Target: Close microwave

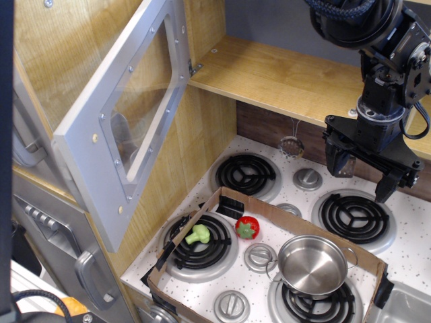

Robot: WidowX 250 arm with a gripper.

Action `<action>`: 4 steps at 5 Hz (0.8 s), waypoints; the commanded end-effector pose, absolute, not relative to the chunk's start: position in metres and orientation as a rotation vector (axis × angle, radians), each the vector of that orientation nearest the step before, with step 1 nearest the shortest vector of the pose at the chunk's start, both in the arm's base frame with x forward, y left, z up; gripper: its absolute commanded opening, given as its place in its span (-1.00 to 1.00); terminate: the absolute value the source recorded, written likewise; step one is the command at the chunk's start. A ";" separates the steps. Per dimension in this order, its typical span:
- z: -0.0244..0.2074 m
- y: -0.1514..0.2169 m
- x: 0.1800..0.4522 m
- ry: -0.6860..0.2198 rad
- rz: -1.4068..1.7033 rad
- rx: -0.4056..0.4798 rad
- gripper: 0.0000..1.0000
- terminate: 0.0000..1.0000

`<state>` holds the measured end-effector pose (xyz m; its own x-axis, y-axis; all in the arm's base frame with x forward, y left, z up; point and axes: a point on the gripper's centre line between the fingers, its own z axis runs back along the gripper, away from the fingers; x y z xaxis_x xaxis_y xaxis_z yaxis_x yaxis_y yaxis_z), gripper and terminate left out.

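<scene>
Holding nothing, steel pot [313, 264] — microwave [128, 118] door open, pincer [361, 179] spread

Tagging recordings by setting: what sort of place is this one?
Most likely a toy play kitchen: a speckled stovetop with coil burners, a wooden shelf, and a microwave whose windowed door hangs open. A small steel pot sits on one burner.

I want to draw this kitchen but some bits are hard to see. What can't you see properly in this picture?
- Inside of the microwave: partly hidden behind the robot arm; the only view looks at the door's back.
- Its buttons and handle: on the door's far face, unseen.
- Gripper: dark, seen at an angle; the jaws can still be seen to be open.
- Grey cabinet doors: cut off by the left edge.
- Pot: nothing visible inside.
</scene>
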<state>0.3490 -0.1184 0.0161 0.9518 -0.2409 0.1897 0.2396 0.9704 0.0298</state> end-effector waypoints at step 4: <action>0.087 -0.060 0.304 -0.189 -0.456 0.162 1.00 -1.00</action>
<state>0.2943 -0.0587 0.0728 0.8825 -0.4630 0.0827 0.4423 0.8768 0.1886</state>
